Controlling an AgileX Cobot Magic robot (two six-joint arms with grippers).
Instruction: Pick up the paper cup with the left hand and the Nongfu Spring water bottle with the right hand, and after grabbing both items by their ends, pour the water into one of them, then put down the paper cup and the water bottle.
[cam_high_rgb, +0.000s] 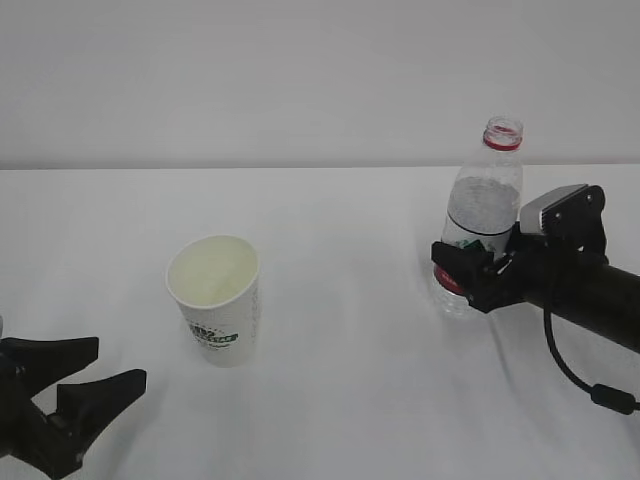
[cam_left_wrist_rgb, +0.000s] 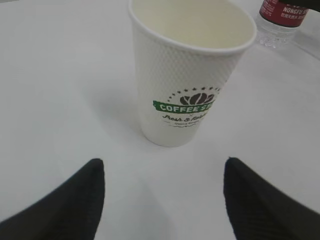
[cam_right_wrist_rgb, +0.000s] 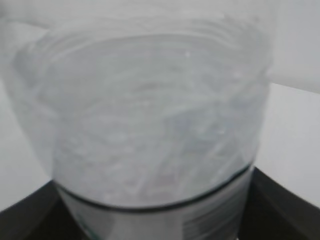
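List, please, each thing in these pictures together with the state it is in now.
paper cup: upright on the table, empty, not held.
Nongfu Spring water bottle: upright, cap off, between the right fingers.
water: inside the bottle.
left gripper: open, short of the cup, touching nothing.
right gripper: around the bottle's labelled part; a firm grip cannot be told.
table: white, bears cup and bottle.

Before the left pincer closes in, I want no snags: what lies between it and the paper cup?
Nothing: only bare white table separates the open left pincer from the paper cup, clearest in the left wrist view.
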